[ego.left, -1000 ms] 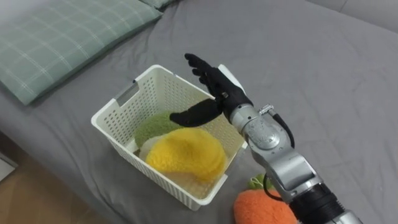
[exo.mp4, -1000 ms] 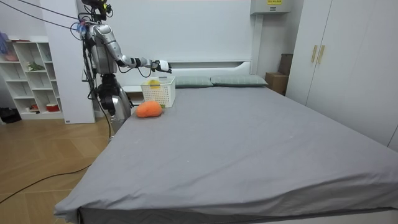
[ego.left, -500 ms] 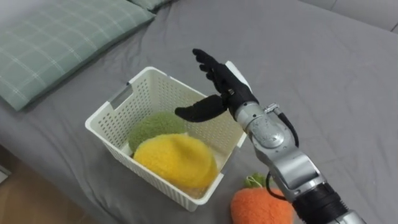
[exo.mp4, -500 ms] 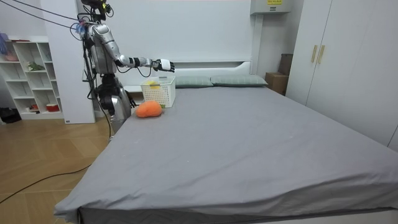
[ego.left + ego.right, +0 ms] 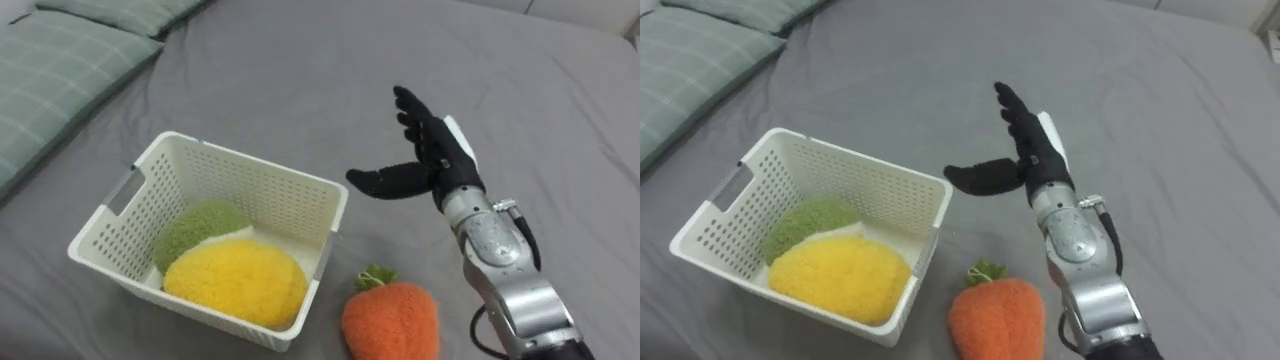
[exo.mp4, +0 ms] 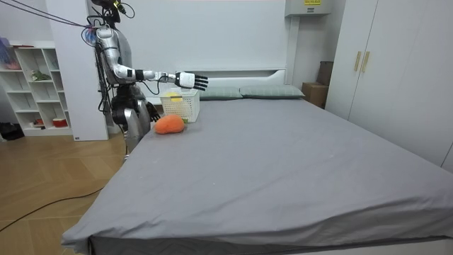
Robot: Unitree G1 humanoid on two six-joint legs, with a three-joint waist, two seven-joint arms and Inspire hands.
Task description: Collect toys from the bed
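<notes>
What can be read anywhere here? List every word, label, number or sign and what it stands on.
Yellow sticker on the white box high on the wall, room view: too small to read.
White perforated plastic basket, orange plush carrot, black right hand: no print visible.

Plush toys (image 5: 235, 285) in basket (image 5: 250, 186), carrot toy (image 5: 392, 320) just right of it; pillow (image 5: 50, 80) behind-left

Grey bed (image 6: 283, 177); white wardrobe (image 6: 396, 71) beside it; open shelves (image 6: 28, 78); wooden floor (image 6: 49, 191).
</notes>
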